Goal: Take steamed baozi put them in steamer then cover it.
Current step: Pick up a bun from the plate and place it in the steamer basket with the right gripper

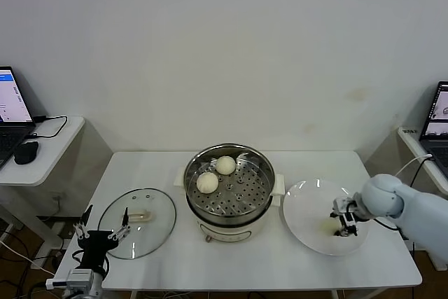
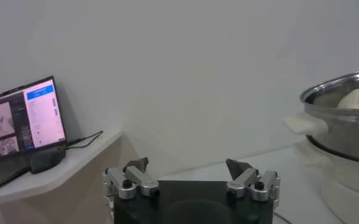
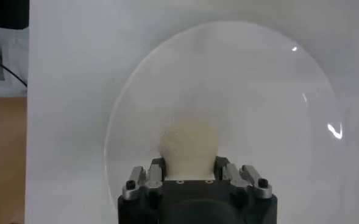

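One baozi (image 3: 188,143) sits between right pincer (image 3: 190,171) fingers.

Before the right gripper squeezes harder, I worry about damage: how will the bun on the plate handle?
The baozi looks soft and smooth, so it probably dents under the right gripper fingers flanking it. Being round, it may roll on the slick plate if nudged. It seems light for its size.
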